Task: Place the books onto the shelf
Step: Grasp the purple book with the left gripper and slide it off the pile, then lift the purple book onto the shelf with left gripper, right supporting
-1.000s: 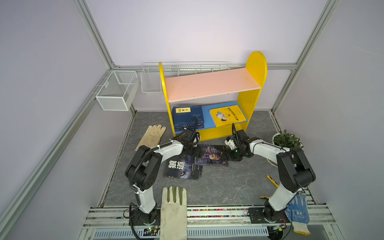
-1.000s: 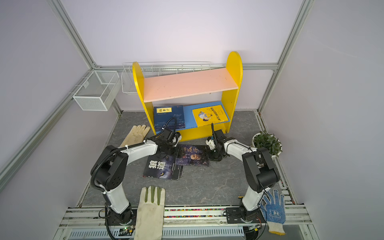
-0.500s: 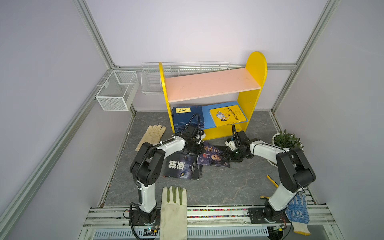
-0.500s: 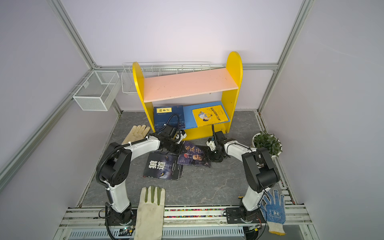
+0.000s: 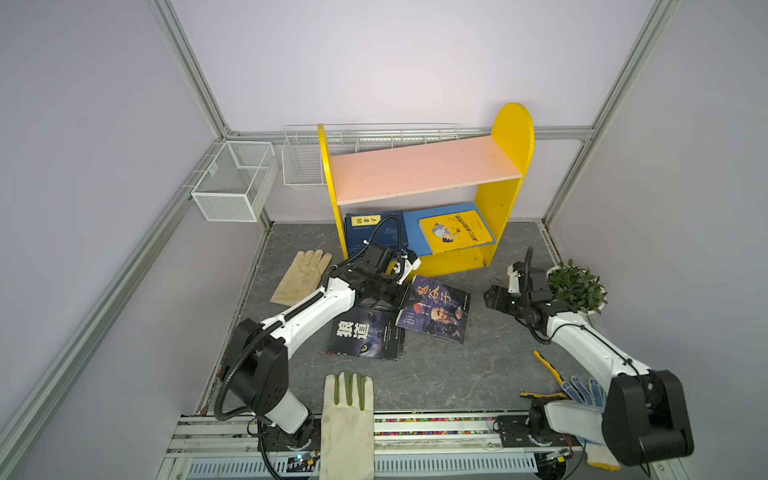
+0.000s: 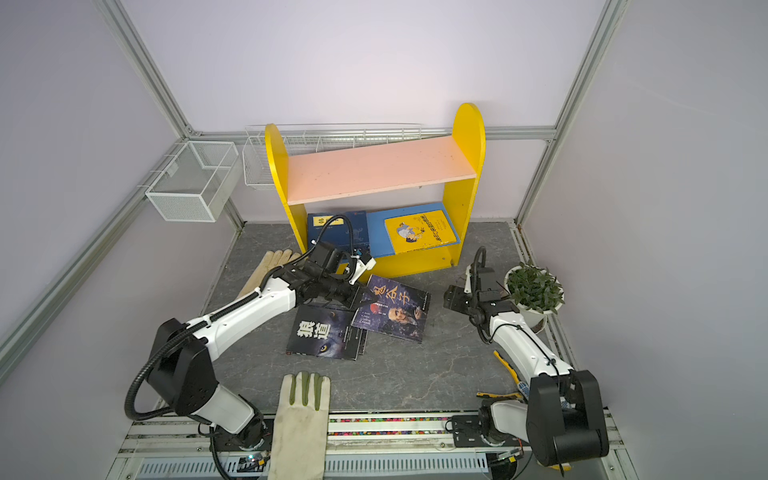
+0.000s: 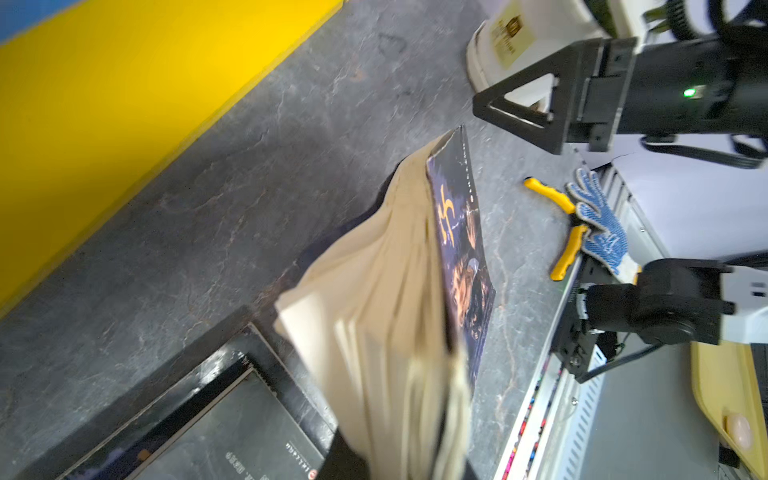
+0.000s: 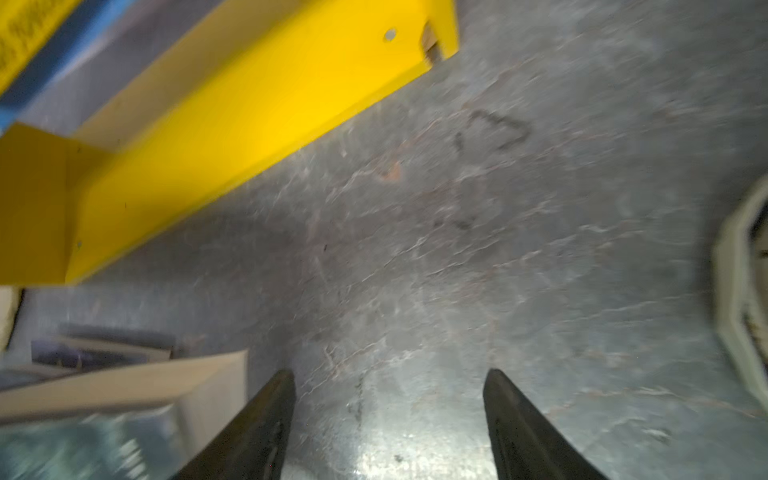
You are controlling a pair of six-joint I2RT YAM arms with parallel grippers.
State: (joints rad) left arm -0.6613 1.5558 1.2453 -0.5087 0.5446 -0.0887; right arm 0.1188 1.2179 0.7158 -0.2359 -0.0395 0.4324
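As it hangs from the left gripper, the portrait book: a thin, dark paperback, light but limp. In the left wrist view its tan pages fan out and droop away from the cover.
Left gripper's jaws: pinched nearly closed on that book's left edge. The far edge sits low over the table; I cannot tell whether it touches.
Best hold, as I judge it: deep over the edge and close to the spine, so every page is caught. A shallow corner pinch would likely let the pages slip or crease the cover.
Right gripper: jaws wide with nothing between them, over bare table near the potted plant, well apart from the held book.
Other books: a wolf-cover book lies flat on the table, its corner overlapping the held book's in both top views. Navy books and a yellow book lie on the blue lower board.
Shelf space: the pink upper board is bare, and a strip of blue shows between the navy and yellow books.
Room to move: open table lies between the held book and the shelf front — on the way in, watch the yellow front panel, the side panels and the underside of the pink board.
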